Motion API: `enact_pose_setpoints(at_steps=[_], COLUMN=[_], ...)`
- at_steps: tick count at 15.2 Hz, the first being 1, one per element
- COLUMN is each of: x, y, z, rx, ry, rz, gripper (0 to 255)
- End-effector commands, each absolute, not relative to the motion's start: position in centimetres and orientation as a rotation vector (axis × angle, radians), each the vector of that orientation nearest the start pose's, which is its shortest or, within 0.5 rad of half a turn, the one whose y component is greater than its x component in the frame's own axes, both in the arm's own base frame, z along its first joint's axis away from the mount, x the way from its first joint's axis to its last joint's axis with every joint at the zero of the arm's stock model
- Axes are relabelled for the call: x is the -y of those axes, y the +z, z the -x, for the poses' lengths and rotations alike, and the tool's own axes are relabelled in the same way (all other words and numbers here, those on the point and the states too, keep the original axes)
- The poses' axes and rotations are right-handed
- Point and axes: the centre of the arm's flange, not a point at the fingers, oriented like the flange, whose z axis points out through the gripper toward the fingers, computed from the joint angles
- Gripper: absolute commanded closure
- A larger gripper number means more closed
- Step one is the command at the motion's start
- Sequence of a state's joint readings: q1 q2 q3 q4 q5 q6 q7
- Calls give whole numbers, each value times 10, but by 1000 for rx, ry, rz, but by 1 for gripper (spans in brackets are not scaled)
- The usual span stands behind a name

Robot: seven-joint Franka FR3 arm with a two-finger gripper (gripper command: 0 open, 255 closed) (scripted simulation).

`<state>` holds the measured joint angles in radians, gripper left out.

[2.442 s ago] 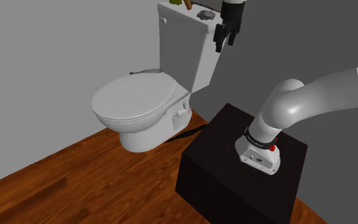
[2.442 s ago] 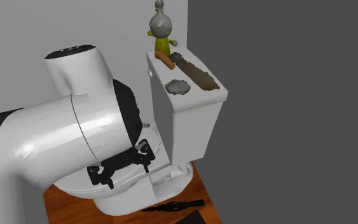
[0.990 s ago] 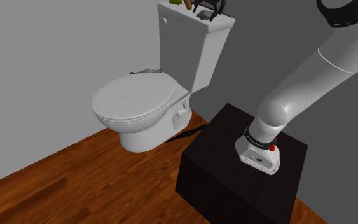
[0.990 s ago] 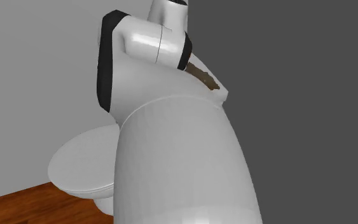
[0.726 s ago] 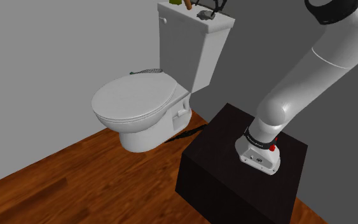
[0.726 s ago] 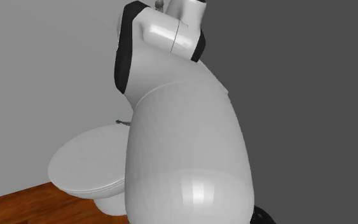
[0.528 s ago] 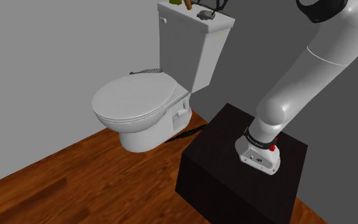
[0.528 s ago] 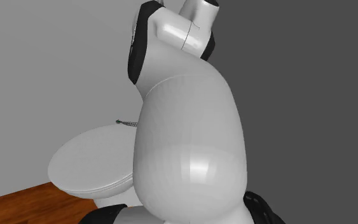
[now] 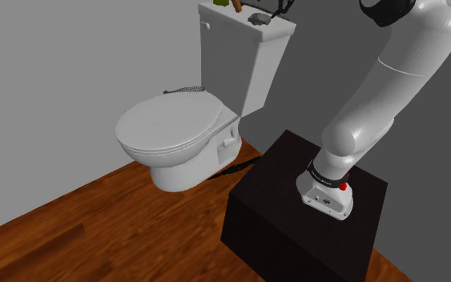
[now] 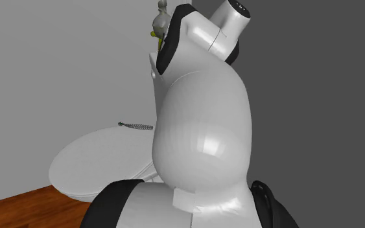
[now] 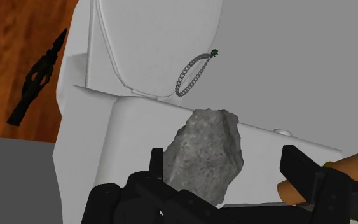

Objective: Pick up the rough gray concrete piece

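Rough gray concrete chunk (image 11: 203, 156) resting on flat lid of white toilet tank (image 11: 133, 140). Black two-finger tool (image 11: 223, 159) over tank lid, fingers apart, straddling chunk. One finger (image 11: 154, 162) just beside chunk, other finger well clear; not clamped. Orange-brown cylinder (image 11: 352, 164) also on tank lid, outside clear finger. Thin metal chain (image 11: 192, 73) on closed seat cover in front of tank.

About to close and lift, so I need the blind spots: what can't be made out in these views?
Wrist view: the body of the gripper hides the lower end of the concrete piece; the orange-brown object is cut off by the edge.
Shoulder view: the top edge cuts the gripper off, and the piece is too small to judge contact.
Second exterior view: the arm hides the tank top.
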<state>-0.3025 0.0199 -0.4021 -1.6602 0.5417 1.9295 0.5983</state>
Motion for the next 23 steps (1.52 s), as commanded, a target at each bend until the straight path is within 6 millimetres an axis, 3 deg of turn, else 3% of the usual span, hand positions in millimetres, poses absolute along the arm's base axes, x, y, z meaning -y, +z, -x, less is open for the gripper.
enact_pose_setpoints(at_steps=[1, 4, 7, 8, 17, 23], x=[356, 356, 356, 356, 356, 356], y=[605, 589, 586, 586, 586, 618], z=[-476, -476, -476, -476, -476, -476], rx=[-1717, -1717, -1717, -1717, -1717, -1717], ry=[-367, -367, -367, -367, -368, -367], rz=[1964, 1964, 1964, 1964, 1964, 1964], gripper=[0, 0, 0, 255, 255, 255])
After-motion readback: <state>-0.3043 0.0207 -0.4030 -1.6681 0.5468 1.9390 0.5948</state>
